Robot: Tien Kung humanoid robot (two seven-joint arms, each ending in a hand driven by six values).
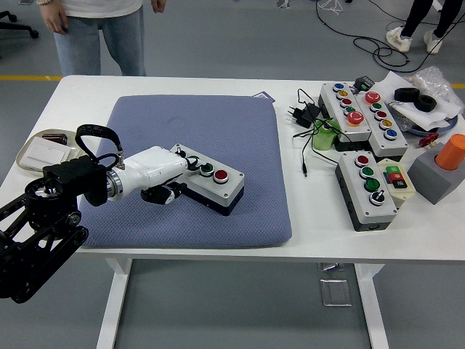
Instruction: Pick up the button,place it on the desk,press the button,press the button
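Button box (214,184) under left hand (161,174)

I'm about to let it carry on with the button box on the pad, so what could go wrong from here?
The left hand covers part of the left end of the button box, so a finger may hit the wrong button; green and red sit close together.

The box lies on a soft blue pad, so a press may tilt or slide it.

Whether the hand actually grips the box cannot be told, so a lift could slip.
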